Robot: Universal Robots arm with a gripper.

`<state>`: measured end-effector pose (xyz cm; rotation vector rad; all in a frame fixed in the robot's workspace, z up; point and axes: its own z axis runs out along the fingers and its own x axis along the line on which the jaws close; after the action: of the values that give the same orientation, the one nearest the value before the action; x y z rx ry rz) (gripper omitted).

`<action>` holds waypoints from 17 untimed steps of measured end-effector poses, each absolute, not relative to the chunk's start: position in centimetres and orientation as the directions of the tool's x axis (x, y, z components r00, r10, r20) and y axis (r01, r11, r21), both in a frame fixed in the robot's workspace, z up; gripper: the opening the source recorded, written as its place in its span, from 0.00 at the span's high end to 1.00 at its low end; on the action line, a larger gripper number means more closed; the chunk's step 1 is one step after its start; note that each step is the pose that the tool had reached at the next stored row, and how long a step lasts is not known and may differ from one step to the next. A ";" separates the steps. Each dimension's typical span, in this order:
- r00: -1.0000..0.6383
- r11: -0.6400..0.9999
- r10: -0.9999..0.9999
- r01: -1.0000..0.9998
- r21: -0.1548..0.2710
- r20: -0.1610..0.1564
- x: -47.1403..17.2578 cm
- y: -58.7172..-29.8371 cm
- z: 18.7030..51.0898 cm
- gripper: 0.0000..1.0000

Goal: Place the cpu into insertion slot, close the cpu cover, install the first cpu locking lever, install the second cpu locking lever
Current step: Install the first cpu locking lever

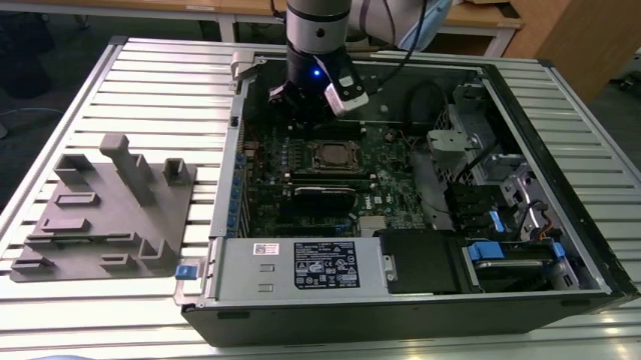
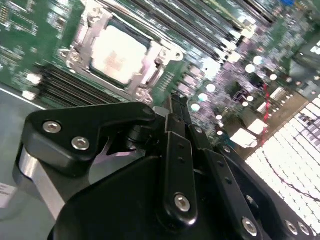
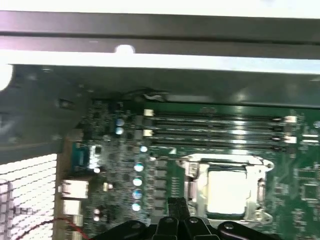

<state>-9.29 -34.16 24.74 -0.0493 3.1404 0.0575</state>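
Note: your gripper [image 2: 176, 107] hangs pinched closed and empty above the green board, with the cpu [image 2: 120, 52] lying seated in the insertion slot [image 1: 314, 156] just ahead of its tips.

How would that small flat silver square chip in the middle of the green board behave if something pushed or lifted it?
The small flat silver-grey square chip looks like solid metal on top, so probably stiff, not floppy. Its smooth, shiny face may be slippery. The silvery metal frame ringing it would likely stop it sliding if pushed.
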 end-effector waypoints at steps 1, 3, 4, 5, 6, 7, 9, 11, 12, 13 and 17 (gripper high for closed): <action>-1.000 0.999 -0.031 -0.031 0.036 -0.001 -9.3 -34.2 24.7 0.89; -1.000 0.999 -0.031 -0.031 0.036 -0.001 -9.4 -34.2 24.7 0.89; -1.000 0.999 -0.032 -0.032 0.036 -0.001 -9.4 -34.2 24.7 0.89; -1.000 0.999 -0.031 -0.031 0.036 -0.001 -9.4 -34.2 24.7 0.89; -1.000 0.999 -0.031 -0.031 0.036 -0.001 -9.4 -34.2 24.7 0.89; -1.000 0.999 -0.031 -0.031 0.036 -0.001 -9.4 -34.2 24.8 0.89; -1.000 0.999 -0.031 -0.031 0.036 -0.001 -9.4 -34.2 25.1 0.89; -1.000 0.999 -0.031 -0.031 0.036 -0.001 -9.4 -34.2 25.3 0.89; -1.000 0.999 -0.031 -0.031 0.036 -0.001 -9.4 -34.2 25.4 0.89; -1.000 0.999 -0.031 -0.031 0.036 -0.001 -9.4 -34.2 25.4 0.89; -1.000 0.999 -0.031 -0.031 0.036 -0.004 -10.2 -34.2 25.4 0.89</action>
<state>-10.18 -34.16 25.38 -0.0494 3.1377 0.0563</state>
